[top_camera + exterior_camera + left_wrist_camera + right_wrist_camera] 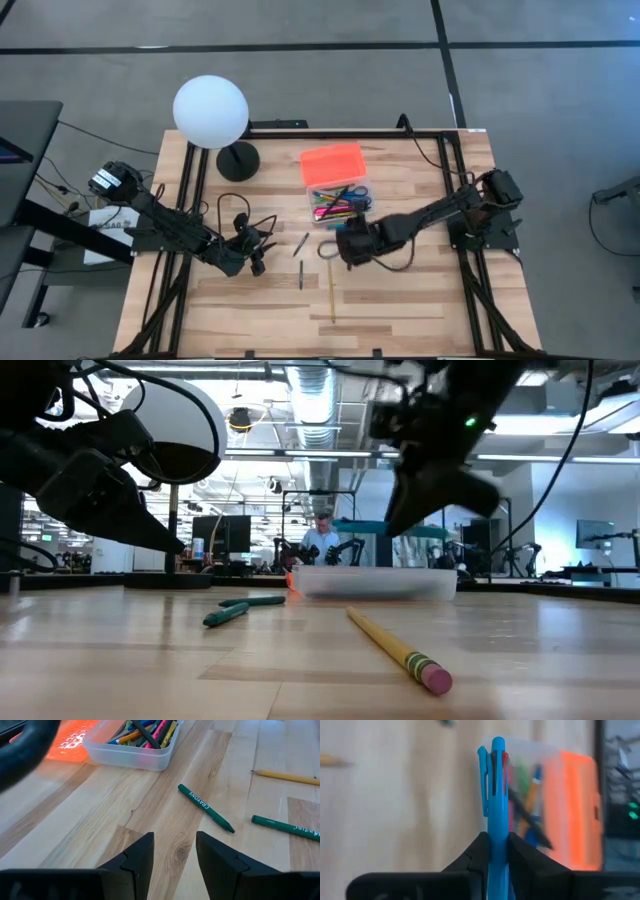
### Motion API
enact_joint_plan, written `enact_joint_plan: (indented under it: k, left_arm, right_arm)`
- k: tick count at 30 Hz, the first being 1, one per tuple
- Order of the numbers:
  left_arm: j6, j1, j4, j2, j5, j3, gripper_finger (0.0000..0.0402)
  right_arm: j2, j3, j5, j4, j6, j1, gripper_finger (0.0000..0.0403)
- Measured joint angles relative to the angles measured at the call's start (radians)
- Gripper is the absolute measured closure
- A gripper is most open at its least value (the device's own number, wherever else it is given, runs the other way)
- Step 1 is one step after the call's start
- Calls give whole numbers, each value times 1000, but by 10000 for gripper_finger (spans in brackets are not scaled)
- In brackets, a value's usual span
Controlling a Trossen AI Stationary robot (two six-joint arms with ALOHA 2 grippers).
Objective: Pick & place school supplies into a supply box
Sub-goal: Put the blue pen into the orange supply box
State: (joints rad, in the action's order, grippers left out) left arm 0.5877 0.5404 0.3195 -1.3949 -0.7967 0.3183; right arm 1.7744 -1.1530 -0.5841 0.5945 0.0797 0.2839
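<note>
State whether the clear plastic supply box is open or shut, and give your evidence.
Open. The clear plastic supply box shows its pens and blue-handled scissors uncovered from above, and the bright orange lid lies flat on the table beside it.

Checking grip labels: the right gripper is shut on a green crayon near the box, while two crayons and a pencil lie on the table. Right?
Not quite. The right wrist view shows the right gripper shut on a blue pen, not a green crayon. The rest stands.
</note>
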Motion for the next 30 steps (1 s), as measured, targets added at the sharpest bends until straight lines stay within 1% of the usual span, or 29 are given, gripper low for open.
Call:
enact_joint_plan:
  k: [2,8,12,15,20,26,30]
  left_arm:
    - [0,0,0,0,0,0,260]
    - [0,0,0,0,0,0,260]
    - [0,0,0,0,0,0,260]
    - [0,0,0,0,2,0,260]
    - [0,0,0,0,6,0,260]
    - [0,0,0,0,5,0,260]
    - [0,0,0,0,5,0,260]
  right_arm:
    - [0,0,-22,2,9,-45,362]
    - [0,0,-13,-26,69,-176,365]
    - [0,0,84,-88,123,-246,360]
    - [-1,0,140,-102,127,-289,354]
    - [-1,0,159,-102,103,-330,348]
    - [3,-1,168,-111,96,-350,346]
    - [14,0,169,-105,79,-352,330]
